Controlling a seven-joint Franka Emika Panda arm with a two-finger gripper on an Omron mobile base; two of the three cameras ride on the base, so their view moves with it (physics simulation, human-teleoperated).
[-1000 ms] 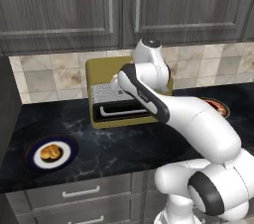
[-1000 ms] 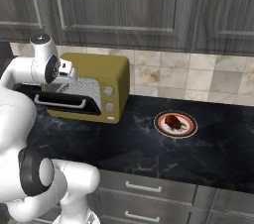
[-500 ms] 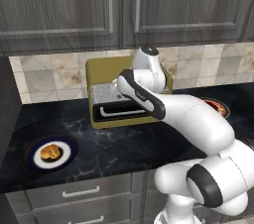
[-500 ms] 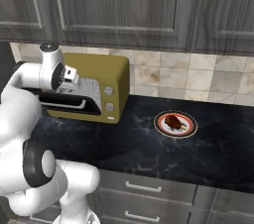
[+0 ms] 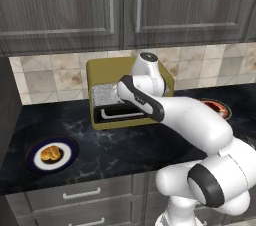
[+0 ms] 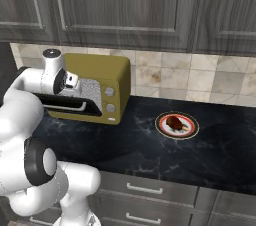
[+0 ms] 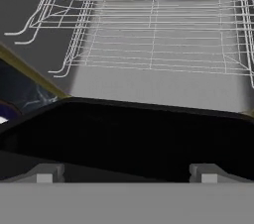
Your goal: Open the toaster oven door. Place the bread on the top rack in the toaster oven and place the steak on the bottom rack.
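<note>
Your arm reaches forward and up from the base, elbow bent, with the wrist turned so the hand points straight ahead. Your gripper [image 7: 126,172] holds its jaws spread wide, and nothing sits between them. Both fingertips [image 7: 45,173] show at equal height, well apart, so the hand sits level.

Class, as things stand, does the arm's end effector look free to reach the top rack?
Probably yes: the toaster oven door hangs open, and the open end effector faces the bare top rack.
</note>
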